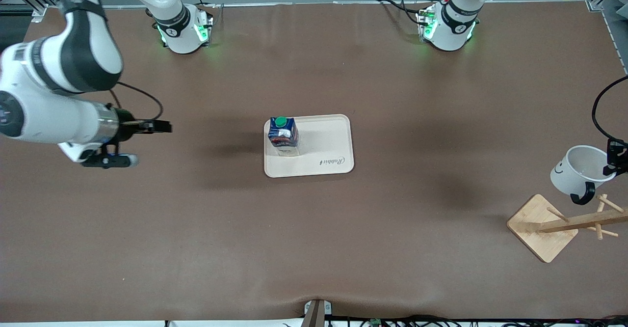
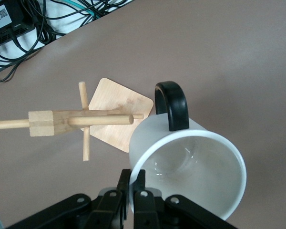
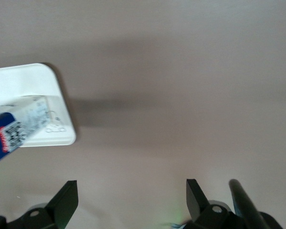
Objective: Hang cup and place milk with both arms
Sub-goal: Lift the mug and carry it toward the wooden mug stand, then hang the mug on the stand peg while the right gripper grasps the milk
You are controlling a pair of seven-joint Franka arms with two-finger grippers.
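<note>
Front view, milk: the milk carton point(image 1: 283, 136) stands upright on the cream tray point(image 1: 324, 143) mid-bench, at the tray's end toward the right arm; dark blue, green cap up, pale base.
Front view, right gripper point(image 1: 147, 126): hangs over bare bench point(image 1: 196, 248) toward the right arm's end, well apart from the tray; this arm is moving.
Front view, cup: the white mug point(image 1: 579, 169) is held in the air, tilted, smiley face showing, black handle lowest, just above the wooden cup rack point(image 1: 564, 225) at the left arm's end.
Left wrist view, left gripper point(image 2: 132, 191): fingers pressed together on the mug's rim, pinching its wall.
Left wrist view, key relation: the handle loop point(image 2: 173, 105) sits just beside the tip of a rack peg point(image 2: 101, 119), not yet threaded; judged next, the loop must line up with the peg's long axis.
Right wrist view: fingers point(image 3: 66, 200) spread wide, nothing between them; tray corner and carton lie ahead.
</note>
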